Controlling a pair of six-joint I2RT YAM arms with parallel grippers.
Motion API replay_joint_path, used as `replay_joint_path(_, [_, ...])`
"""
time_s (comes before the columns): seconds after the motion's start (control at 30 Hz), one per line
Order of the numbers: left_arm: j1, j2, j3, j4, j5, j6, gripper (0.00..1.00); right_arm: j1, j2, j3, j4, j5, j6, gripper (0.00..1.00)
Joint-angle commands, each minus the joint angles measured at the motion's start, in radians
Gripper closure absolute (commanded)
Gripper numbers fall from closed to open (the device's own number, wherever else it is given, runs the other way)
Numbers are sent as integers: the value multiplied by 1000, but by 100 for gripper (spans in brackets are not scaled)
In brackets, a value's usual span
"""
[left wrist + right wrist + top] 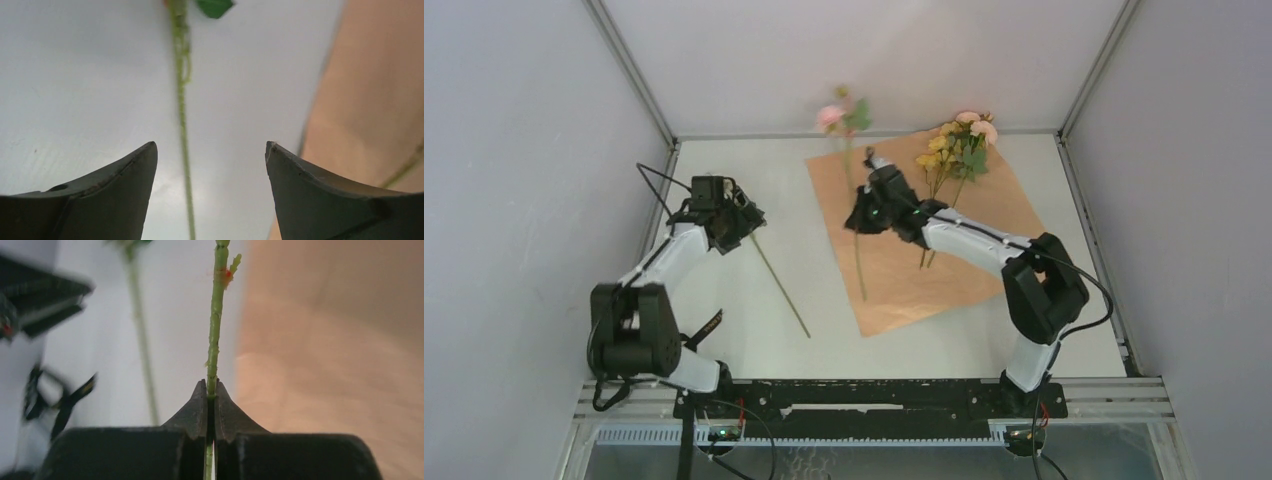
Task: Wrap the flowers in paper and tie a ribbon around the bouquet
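Observation:
The paper (944, 240) lies flat with its tan-orange face up. A bunch of yellow and pink flowers (959, 145) rests on its far corner. My right gripper (861, 218) is shut on the thin green stalk (214, 335) of a single pink flower (831, 117) over the paper's left edge (340, 340). My left gripper (736, 222) is open above another long green stalk (779, 272) lying on the white table. That stalk (182, 125) runs between the open fingers (125, 185) without touching them. The ribbon is partly hidden by my left arm.
The white table (724, 320) is boxed in by grey walls at the back and sides. Both arm bases stand on the black rail (864, 395) at the near edge. The paper's edge (370, 100) lies just right of my left gripper.

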Motion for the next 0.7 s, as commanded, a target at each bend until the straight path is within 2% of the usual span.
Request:
replay_joint_path(0.0, [7, 175, 52, -3, -125, 10, 16, -146, -46, 6, -165, 309, -99, 100])
replay_joint_path(0.07, [5, 254, 94, -7, -153, 9, 17, -205, -27, 9, -173, 336, -114, 100])
replay_joint_path(0.1, [5, 287, 114, -9, -164, 9, 18, -232, -13, 16, -176, 342, -124, 96])
replay_joint_path(0.13, [5, 318, 129, -11, -174, 9, 18, -257, 3, 29, -196, 345, -133, 83])
replay_joint_path(0.17, [4, 345, 149, -12, -184, 9, 19, -277, 24, 51, -223, 346, -146, 62])
replay_joint_path(0.2, [2, 368, 161, -11, -189, 9, 23, -297, 44, 77, -264, 348, -155, 50])
replay_joint_path(0.23, [2, 390, 175, -13, -187, 11, 28, -311, 64, 109, -312, 356, -160, 41])
replay_joint_path(0.33, [-8, 430, 221, -16, -183, 6, 31, -322, 76, 137, -372, 397, -184, 35])
replay_joint_path(0.5, [-21, 482, 299, -73, -164, 24, 39, -287, -11, 77, -377, 415, -195, 32])
replay_joint_path(0.67, [-28, 495, 318, -125, -156, 31, 44, -234, -119, -1, -369, 406, -193, 31])
